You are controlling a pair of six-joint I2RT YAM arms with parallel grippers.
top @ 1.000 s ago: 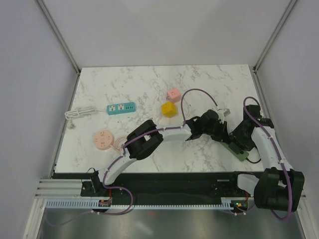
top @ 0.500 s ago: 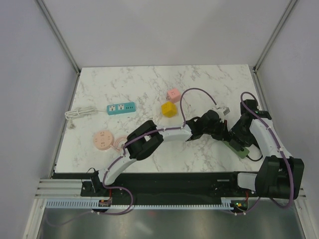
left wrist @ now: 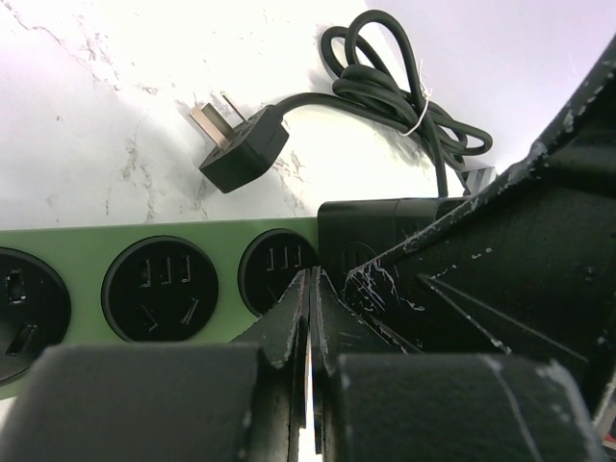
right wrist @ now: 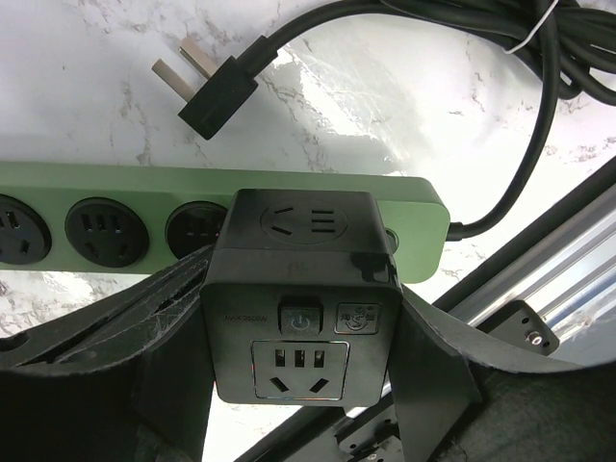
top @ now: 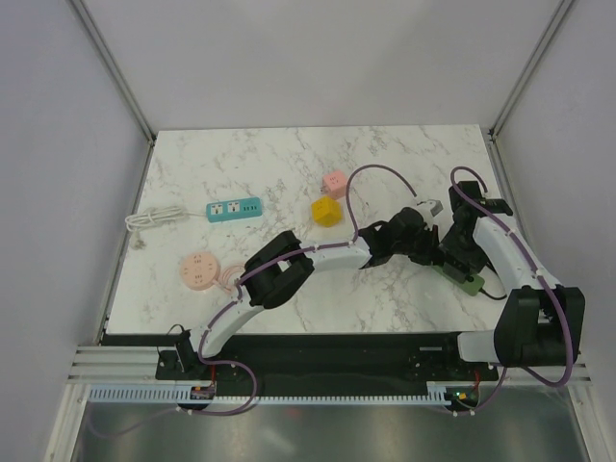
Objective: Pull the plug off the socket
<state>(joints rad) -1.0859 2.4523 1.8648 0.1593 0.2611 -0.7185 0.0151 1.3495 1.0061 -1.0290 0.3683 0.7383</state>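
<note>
A green power strip [top: 470, 283] lies at the table's right side; its sockets show in the left wrist view [left wrist: 96, 245] and the right wrist view [right wrist: 96, 183]. A black cube plug [right wrist: 303, 298] sits over the strip's end socket, and I cannot tell whether it is still seated. My right gripper [right wrist: 303, 342] is shut on the plug, its fingers [right wrist: 433, 366] on the two sides. My left gripper [left wrist: 310, 281] is shut and empty, its tips at the strip's top beside the plug [left wrist: 385, 217]. From above, both grippers meet over the strip [top: 445, 252].
The strip's own black cord plug [right wrist: 217, 96] lies loose on the marble beside its coiled cable [left wrist: 385, 77]. Further left are a yellow cube [top: 326, 212], a pink cube [top: 335, 182], a teal strip [top: 234, 208] and a pink round socket [top: 200, 269]. The table's right edge is close.
The right arm has swung toward the far side with the plug in its grip. The green strip's near end has shifted slightly with it. The left arm has barely moved.
</note>
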